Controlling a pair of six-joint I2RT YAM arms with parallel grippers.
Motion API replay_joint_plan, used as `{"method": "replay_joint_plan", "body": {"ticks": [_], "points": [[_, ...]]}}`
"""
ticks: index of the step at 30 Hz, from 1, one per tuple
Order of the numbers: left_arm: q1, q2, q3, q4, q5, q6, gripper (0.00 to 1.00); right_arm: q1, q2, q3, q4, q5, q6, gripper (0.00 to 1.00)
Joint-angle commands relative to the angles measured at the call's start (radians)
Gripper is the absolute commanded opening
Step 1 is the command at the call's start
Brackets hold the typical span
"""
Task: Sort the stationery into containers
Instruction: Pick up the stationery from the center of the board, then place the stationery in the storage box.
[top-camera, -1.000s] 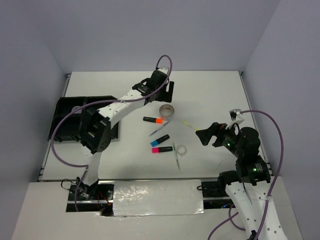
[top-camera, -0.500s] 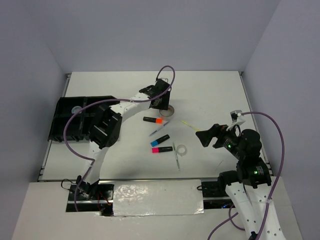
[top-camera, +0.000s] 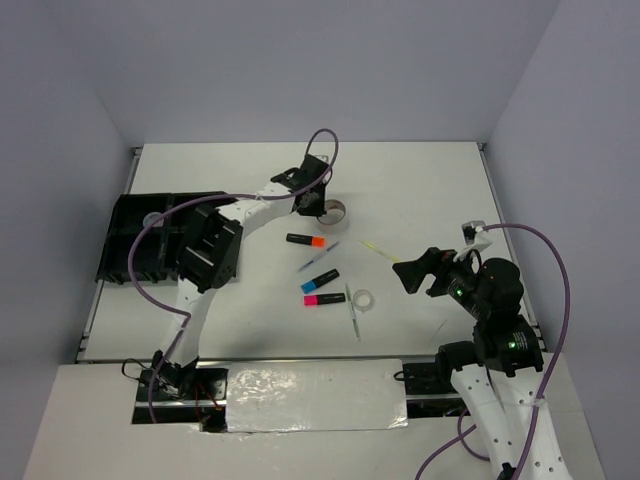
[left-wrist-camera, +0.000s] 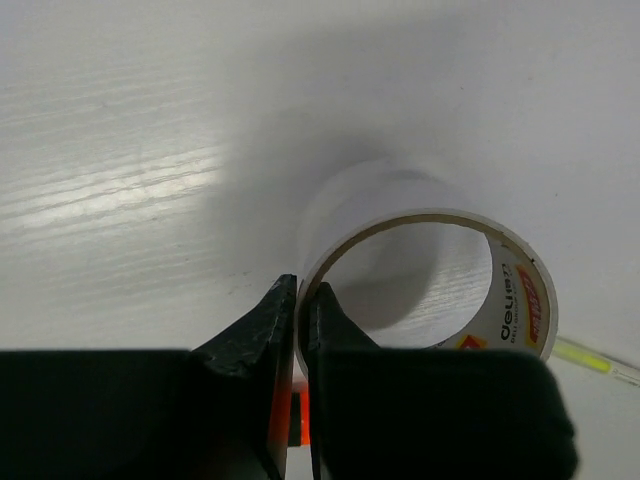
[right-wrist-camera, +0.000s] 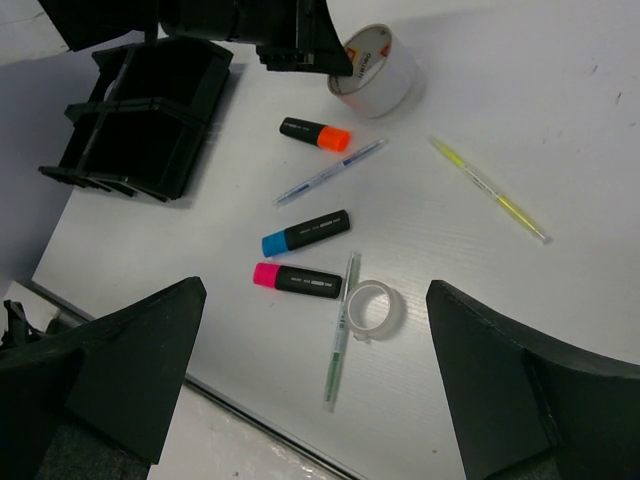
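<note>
Your left hand (left-wrist-camera: 300, 292) is pinched tight on the wall of the big tape roll (left-wrist-camera: 400, 200). One finger is inside the ring and one is outside. The roll is on the bench (top-camera: 420, 190), toward the far side, just past the orange highlighter (right-wrist-camera: 315, 133). From the right wrist view it looks a bit tipped up.

So the step in hand looks like picking up this roll. Next you will need to lift it up, carry it left to the black tray (top-camera: 125, 245), and let go over one box. Keep it high so it clears the tray walls.

Your right hand (right-wrist-camera: 320, 400) is wide open and holds nothing. Below it the blue highlighter (right-wrist-camera: 305, 233), pink highlighter (right-wrist-camera: 297, 280), small clear tape roll (right-wrist-camera: 375, 308) and pens (right-wrist-camera: 330, 172) lie loose on the bench.
</note>
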Motion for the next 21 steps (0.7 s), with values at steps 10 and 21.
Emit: {"method": "replay_joint_plan", "body": {"ticks": [10,21], "points": [[0.338,-0.497,-0.325,-0.104,-0.219,-0.307,0.00,0.006,0.015,0.040,0.028,0.002,-0.012,1.00],[0.622,-0.591,-0.522,-0.080,-0.197,-0.274,0.26,0.006,0.013,0.037,0.046,-0.033,-0.003,1.00]]}}
